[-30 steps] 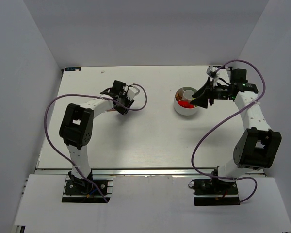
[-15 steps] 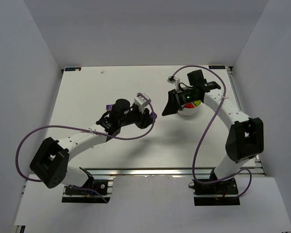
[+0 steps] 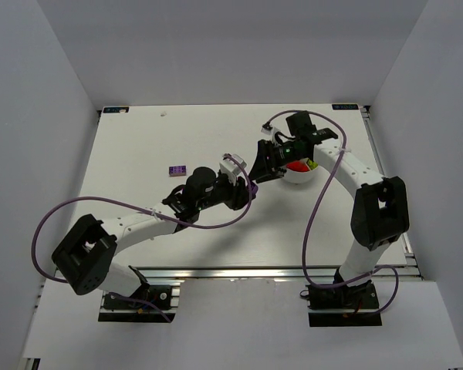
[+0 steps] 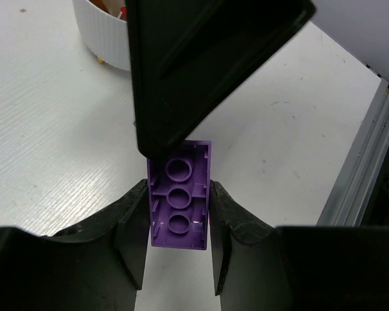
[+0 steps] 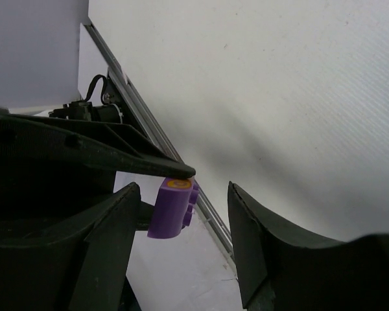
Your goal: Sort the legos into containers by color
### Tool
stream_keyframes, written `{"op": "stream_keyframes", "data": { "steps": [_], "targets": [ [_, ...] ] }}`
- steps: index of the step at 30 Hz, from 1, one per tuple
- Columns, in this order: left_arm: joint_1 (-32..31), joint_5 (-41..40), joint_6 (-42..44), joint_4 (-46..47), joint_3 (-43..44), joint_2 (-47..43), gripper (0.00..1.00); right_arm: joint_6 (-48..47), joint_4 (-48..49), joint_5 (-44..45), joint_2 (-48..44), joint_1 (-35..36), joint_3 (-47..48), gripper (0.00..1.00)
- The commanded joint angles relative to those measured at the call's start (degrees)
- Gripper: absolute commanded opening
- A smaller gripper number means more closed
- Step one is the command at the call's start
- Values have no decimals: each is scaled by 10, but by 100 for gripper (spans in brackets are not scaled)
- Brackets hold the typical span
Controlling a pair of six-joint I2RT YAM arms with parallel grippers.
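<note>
My left gripper (image 3: 245,185) is shut on a purple lego (image 3: 254,185) left of the round white divided bowl (image 3: 301,177). In the left wrist view the lego (image 4: 179,201) shows its hollow underside between the fingers (image 4: 133,220). My right gripper (image 3: 267,163) is open, with its jaws on either side of the same lego (image 5: 172,207) and a gap to its right finger (image 5: 246,240). Red (image 3: 296,165) and green (image 3: 313,163) legos lie in the bowl. A second purple lego (image 3: 177,169) lies on the table at the left.
The bowl's ribbed wall (image 4: 104,45) shows at the top left of the left wrist view. The table's metal edge rail (image 4: 366,155) runs at the right of that view. Purple cables loop over both arms.
My left arm has reached right toward the bowl with the purple lego. My right gripper has swung from the bowl's right side to its left, meeting the left gripper.
</note>
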Motion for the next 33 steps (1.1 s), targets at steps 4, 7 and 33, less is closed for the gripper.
{"op": "stream_keyframes", "data": {
  "steps": [4,7,33],
  "targets": [
    [-2,-38,12,-9,23,-1,3,14,-7,1,-36,12,-16,60],
    [-1,-42,16,-13,25,1,3,5,-14,5,-44,15,-24,59],
    [-1,-167,-56,7,-10,-103,78,-73,-7,-28,-31,6,21,0]
  ]
}}
